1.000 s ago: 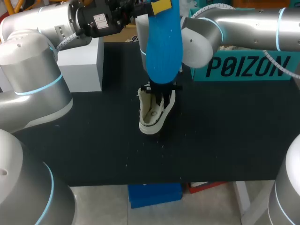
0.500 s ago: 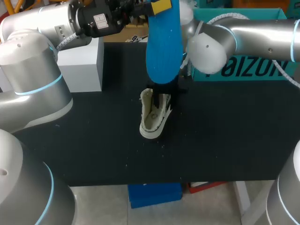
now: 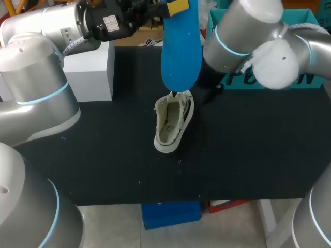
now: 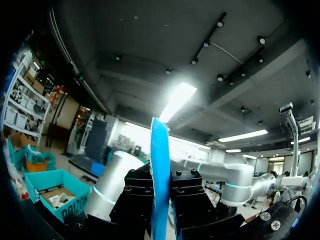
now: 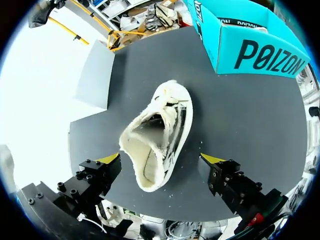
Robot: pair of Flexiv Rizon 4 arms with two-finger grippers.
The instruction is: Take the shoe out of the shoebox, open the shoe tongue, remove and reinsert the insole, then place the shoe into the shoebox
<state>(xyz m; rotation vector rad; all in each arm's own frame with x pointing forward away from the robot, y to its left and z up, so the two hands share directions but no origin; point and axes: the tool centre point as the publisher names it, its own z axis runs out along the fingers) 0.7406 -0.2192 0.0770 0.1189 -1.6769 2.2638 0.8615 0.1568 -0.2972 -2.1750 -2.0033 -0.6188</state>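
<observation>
The shoe rests on its sole at the middle of the head view, on the black table. Its laced end points toward the top of the frame and its open collar toward the bottom.

In the right wrist view the shoe lies ahead of the right gripper, between its yellow tips and apart from both. The fingers are spread wide and hold nothing.

The left gripper is at the top centre of the head view and pinches the blue insole from both sides. The insole hangs upright there, and its rounded lower end comes down to the shoe's laced end. I cannot tell whether they touch.

The shoe is cream with a fleecy lining, pale laces, dark side stripes and a pale rubber rim. The insole is smooth, flat and long, and shows as a thin edge in the left wrist view.

The teal cardboard shoebox stands open at the upper right, behind the right arm. A plain grey block sits at the upper left.
</observation>
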